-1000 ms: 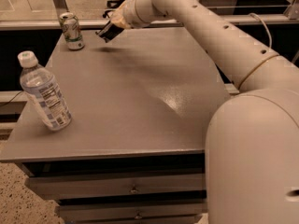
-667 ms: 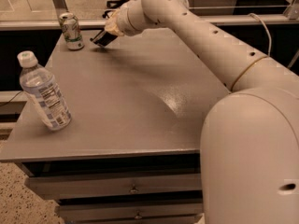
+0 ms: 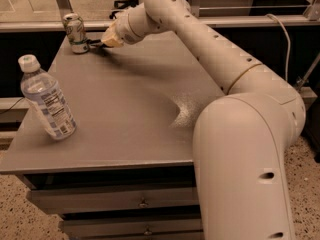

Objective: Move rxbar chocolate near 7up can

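Note:
The 7up can [image 3: 75,32], pale green and white with a silver top, stands upright at the far left corner of the grey table [image 3: 125,114]. My gripper [image 3: 101,43] is low over the table just right of the can, at the end of the long white arm. It is shut on the rxbar chocolate [image 3: 95,44], which shows as a small dark flat shape sticking out left of the gripper. The bar's tip is very close to the base of the can. Most of the bar is hidden by the gripper.
A clear plastic water bottle [image 3: 47,104] with a white cap stands near the table's left edge, towards the front. Drawers [image 3: 142,202] sit below the tabletop. A rail and glass wall run behind the table. My arm's bulky base [image 3: 240,174] fills the right foreground.
My gripper has moved left and down with the dark bar in it, from right of the can to just beside the can's base near the table surface.

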Controlling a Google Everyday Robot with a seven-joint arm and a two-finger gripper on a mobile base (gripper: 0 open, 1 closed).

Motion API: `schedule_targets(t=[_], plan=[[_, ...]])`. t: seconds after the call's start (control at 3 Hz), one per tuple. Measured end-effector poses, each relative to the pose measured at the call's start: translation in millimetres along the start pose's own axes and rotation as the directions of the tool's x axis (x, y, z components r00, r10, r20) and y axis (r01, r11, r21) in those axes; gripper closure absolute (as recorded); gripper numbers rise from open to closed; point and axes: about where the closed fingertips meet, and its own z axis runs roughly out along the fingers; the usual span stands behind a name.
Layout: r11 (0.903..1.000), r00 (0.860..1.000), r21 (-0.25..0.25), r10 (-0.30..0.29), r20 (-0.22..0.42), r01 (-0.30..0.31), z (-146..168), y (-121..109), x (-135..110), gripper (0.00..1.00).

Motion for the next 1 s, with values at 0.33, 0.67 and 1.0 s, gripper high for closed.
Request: schedule_targets(t=[0.33, 0.67, 1.0], plan=[[0.9994, 1.000, -0.025, 0.026, 0.003, -0.026, -0.4, 0.9, 1.7, 0.76], [0.9985, 0.999, -0.034, 0.042, 0.000, -0.042, -5.1, -1.8, 5.4, 0.45], [0.9981, 0.999, -0.039, 0.048, -0.003, -0.048, -7.5, -3.0, 7.4, 0.22]])
